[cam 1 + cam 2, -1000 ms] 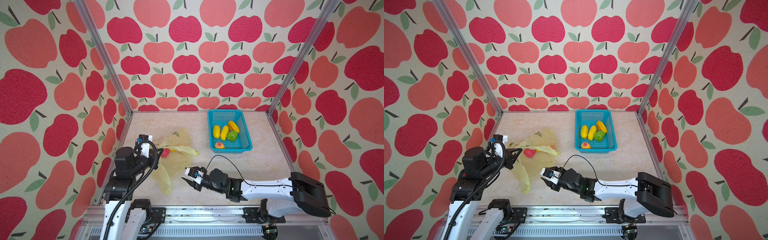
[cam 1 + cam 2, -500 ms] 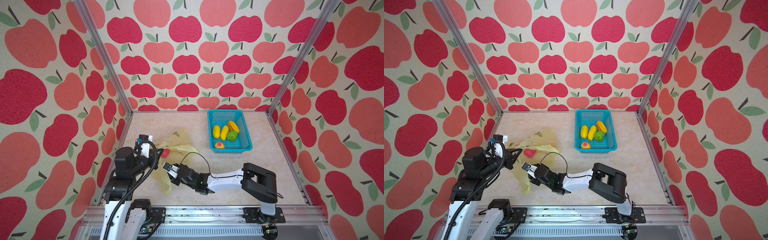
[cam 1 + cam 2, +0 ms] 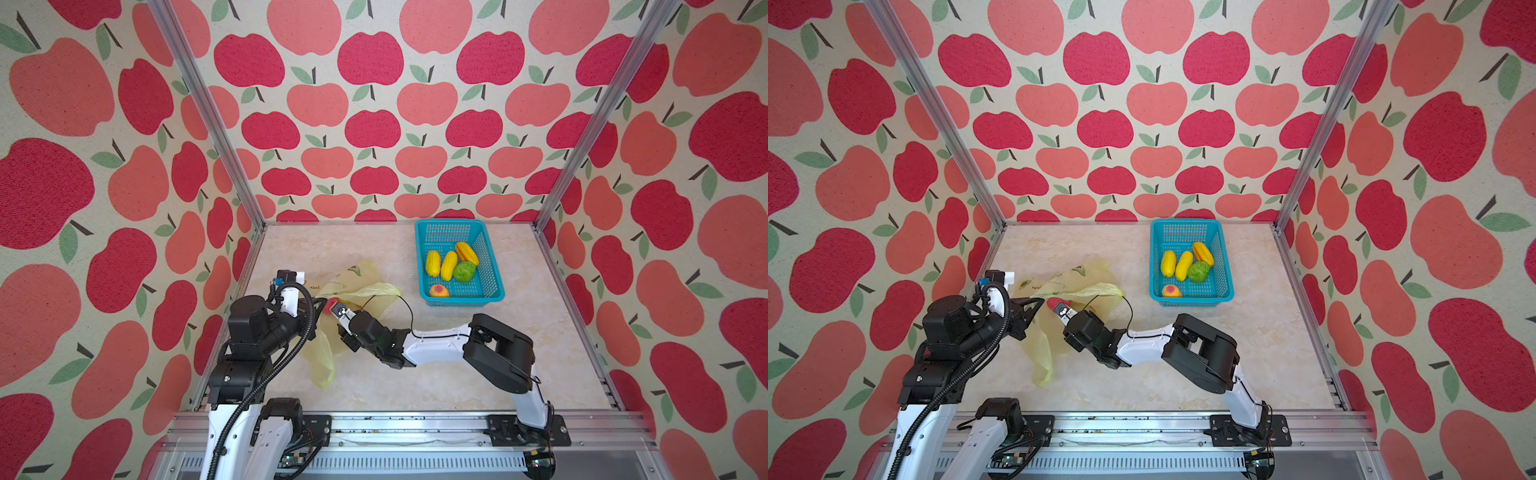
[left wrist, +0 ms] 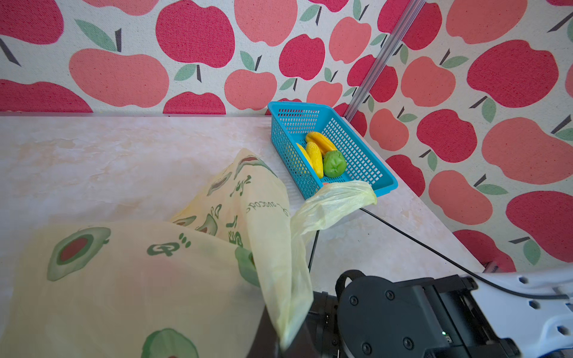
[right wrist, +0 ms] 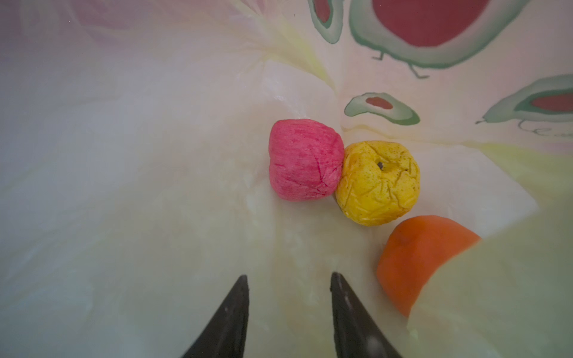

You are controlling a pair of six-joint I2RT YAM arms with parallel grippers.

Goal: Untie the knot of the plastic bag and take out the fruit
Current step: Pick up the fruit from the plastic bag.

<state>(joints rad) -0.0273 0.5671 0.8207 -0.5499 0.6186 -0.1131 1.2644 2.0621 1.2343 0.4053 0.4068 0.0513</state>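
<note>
The plastic bag (image 3: 357, 279) (image 4: 133, 279), yellow-green with avocado prints, lies at the table's left. My left gripper (image 3: 1040, 302) is shut on the bag's film and holds its edge up. My right gripper (image 5: 288, 276) is inside the bag's mouth, open, with nothing between its fingers. Ahead of it on the bag's floor lie fruit: a pink-red one (image 5: 305, 164) touching a yellow one (image 5: 378, 183), and an orange one (image 5: 415, 257) beside one fingertip. A loose handle strip (image 3: 376, 289) stretches past the right wrist. The knot is out of view.
A teal mesh basket (image 3: 461, 297) stands at the back right and holds two yellow fruits, an orange-yellow, a green and a peach one. The right arm's elbow (image 3: 498, 353) is folded over the table's middle. Its black cable (image 3: 409, 309) loops above the wrist.
The right arm has swung from the front middle leftward, folding its elbow, and its gripper has entered the bag's mouth. The left gripper has kept hold of the bag without moving.
</note>
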